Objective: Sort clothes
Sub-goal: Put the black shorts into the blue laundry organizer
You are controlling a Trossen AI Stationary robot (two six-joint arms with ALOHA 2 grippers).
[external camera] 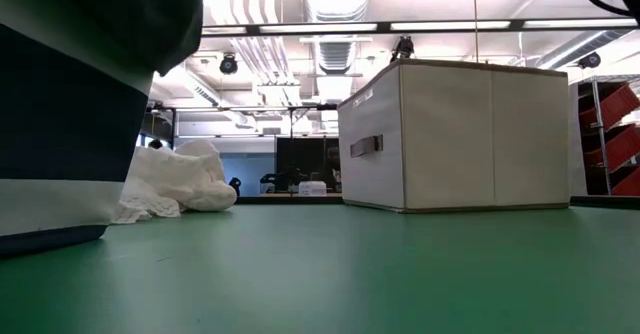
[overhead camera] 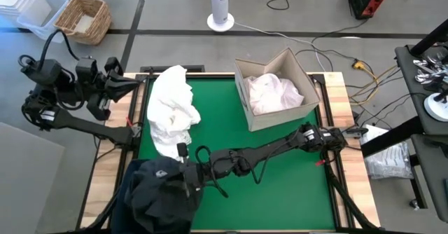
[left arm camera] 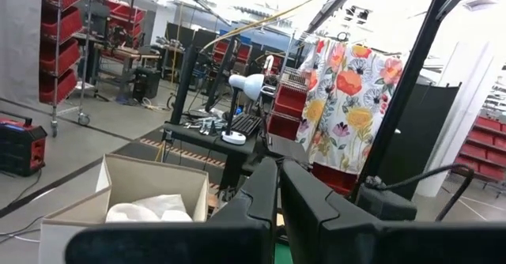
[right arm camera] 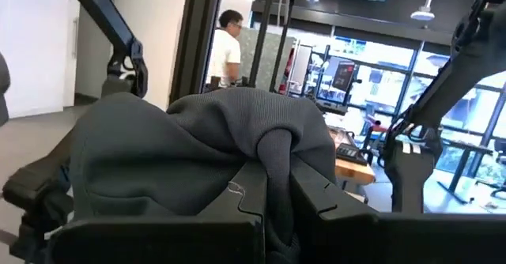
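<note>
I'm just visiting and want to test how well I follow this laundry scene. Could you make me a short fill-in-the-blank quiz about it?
1. The right pincer is shut on a fold of ____ fabric.
2. The garments inside the beige box are ____ in colour.
3. The loose white pile lies on the ____ mat.
4. The left pincer, parked by the table's edge, is ____ and holds nothing.

Missing words: dark; white; green; shut
</note>
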